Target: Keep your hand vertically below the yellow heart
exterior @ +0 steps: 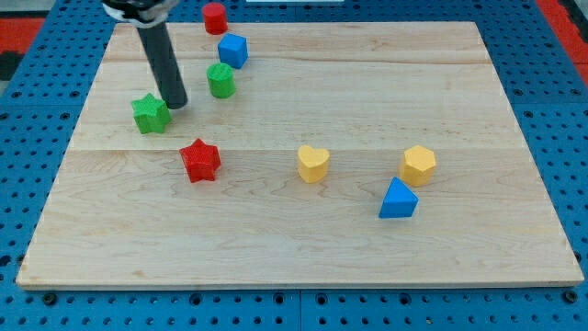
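At the view's upper left, the tip [176, 104] touches the green star [150, 113], gripping nothing; approach pending: travel to below the yellow heart [312, 163].

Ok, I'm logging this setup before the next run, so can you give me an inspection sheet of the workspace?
Surface: wooden board, flat, lying on a blue pegboard.
Job's things: yellow heart near the board's middle, standing alone.
Clutter: green star, red star, green cylinder, blue cube, red cylinder at the view's top edge, yellow hexagon, blue wedge.
Grippers: none; my tip sits beside the green star, far to the view's left of the heart and above it.
Cables: nothing seen.
Surroundings: red strips in the top corners.
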Controlling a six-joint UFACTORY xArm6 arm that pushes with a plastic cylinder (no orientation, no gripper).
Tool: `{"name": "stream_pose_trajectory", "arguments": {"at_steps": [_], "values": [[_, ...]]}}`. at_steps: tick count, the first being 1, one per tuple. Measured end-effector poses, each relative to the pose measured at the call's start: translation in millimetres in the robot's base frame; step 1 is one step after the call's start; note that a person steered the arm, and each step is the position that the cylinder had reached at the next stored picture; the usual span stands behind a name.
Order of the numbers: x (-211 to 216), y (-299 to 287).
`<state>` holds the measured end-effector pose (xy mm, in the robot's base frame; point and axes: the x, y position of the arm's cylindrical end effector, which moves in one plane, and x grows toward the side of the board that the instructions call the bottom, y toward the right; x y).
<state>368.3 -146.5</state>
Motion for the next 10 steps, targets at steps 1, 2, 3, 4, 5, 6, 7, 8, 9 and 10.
{"name": "stream_pose_trajectory", "arguments": {"at_steps": [1, 2, 3, 4, 5, 6, 7, 8, 9, 10], "values": [[0.7, 24.7], [8.6, 66.8], [51.5, 128.4], [101.4, 137.5], [145.2, 102.3], [190.0, 161.0], [159.5, 188.4], [135.1, 176.5], [129.8, 178.0], [172.1, 171.8]]}}
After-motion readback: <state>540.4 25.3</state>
